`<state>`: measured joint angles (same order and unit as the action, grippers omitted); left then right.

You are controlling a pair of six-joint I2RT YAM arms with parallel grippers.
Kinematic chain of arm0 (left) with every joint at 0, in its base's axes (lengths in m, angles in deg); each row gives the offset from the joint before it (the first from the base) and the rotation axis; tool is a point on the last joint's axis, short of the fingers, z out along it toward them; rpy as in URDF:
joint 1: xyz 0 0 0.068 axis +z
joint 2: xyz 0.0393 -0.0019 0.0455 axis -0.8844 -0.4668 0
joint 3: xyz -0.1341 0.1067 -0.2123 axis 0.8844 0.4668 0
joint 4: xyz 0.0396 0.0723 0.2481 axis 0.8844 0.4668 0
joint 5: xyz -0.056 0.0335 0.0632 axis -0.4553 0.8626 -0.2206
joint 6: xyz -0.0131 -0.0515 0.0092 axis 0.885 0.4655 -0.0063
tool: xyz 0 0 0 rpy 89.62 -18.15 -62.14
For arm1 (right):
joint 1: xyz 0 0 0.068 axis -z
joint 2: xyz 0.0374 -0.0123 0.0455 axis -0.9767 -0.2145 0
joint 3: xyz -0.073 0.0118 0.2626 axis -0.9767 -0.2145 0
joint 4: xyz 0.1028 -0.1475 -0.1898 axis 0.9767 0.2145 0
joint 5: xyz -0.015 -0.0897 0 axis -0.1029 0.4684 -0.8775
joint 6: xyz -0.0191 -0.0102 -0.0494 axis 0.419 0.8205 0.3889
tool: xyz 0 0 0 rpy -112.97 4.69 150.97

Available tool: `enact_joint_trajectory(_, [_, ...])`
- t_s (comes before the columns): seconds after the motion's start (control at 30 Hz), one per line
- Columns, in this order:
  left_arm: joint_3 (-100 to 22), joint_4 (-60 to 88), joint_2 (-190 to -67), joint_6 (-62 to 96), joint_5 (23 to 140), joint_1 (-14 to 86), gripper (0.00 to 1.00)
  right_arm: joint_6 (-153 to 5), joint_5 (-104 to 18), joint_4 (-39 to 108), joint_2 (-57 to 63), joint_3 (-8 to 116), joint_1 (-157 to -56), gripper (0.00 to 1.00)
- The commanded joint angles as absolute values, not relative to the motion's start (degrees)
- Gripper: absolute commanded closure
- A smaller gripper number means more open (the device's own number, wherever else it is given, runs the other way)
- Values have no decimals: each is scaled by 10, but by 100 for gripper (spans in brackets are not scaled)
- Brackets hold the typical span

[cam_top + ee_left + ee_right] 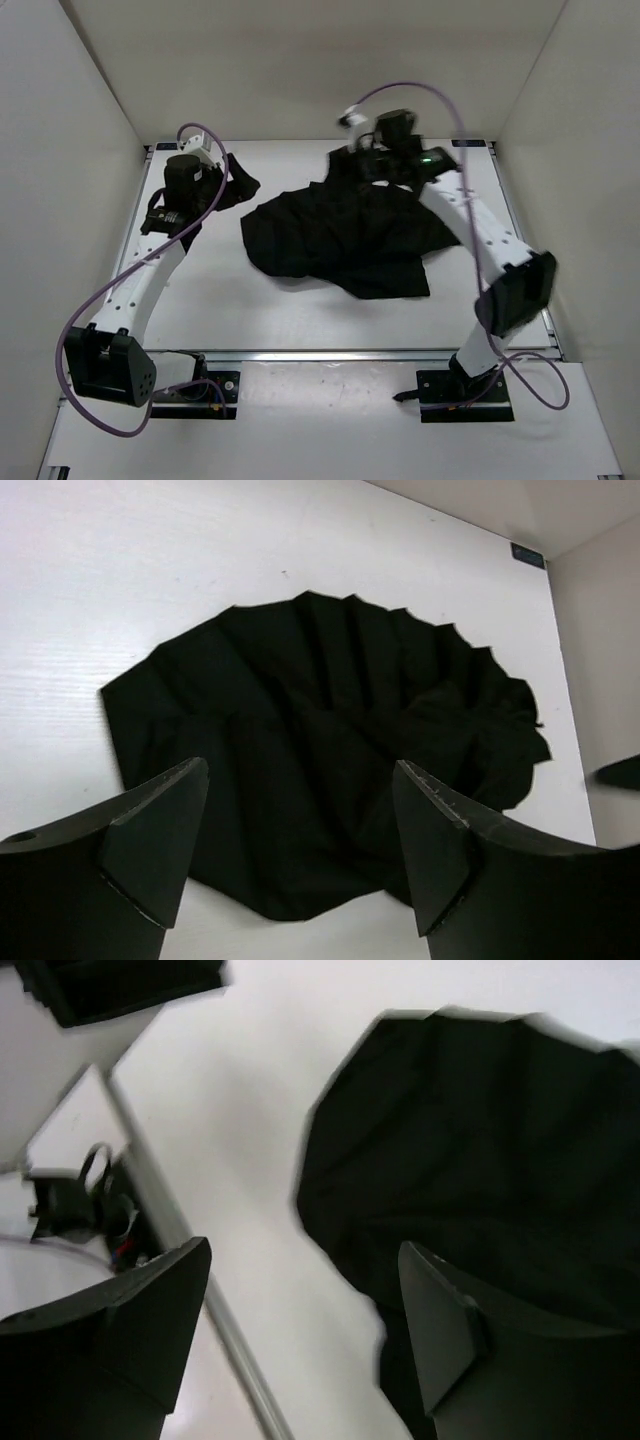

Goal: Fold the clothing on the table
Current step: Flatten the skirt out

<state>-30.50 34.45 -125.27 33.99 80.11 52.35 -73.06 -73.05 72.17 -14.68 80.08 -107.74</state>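
While both arms reach out over the white table (220, 300), the black clothing (340, 240) lies bunched on it, right of the middle and toward the far side. Its near edge is well apart from the silver rail (350, 354). Pleat-like seams fan out across the fabric in the left wrist view, and its outline is uneven, with a flap trailing toward the near right.

The left gripper (298, 780) is released. Its 2 fingers (150, 840) stand wide apart with nothing between them, and the clothing shows on the table below and beyond them. From above, this gripper sits just beside the garment's far left corner.

The right gripper (302, 1250) is also released and grasps nothing. Its fingers (440, 1330) are spread over bare table and the edge of the dark fabric. From above, it sits at the clothing's far edge. The right wrist view is blurred, but the fingertips are well above the fabric, not touching it.
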Motion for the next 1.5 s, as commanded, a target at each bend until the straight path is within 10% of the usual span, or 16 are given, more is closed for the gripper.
enact_joint_trajectory(0.0, [-326,335,-1273,341,774,504,14,-763,-719,652,-15,721,-961,26])
enact_joint_trajectory(0.43, [-222,413,-1346,320,845,438,1,-770,-596,645,114,314,-716,25])
enact_joint_trajectory(0.93, [-237,399,-1456,268,895,460,1,-788,-531,600,59,301,-722,18])
enact_joint_trajectory(1.33, [-283,369,-1527,276,871,465,27,-779,-482,600,8,315,-668,17])
enact_joint_trajectory(1.47, [-297,368,-1548,283,851,472,61,-810,-499,539,-2,298,-642,16])
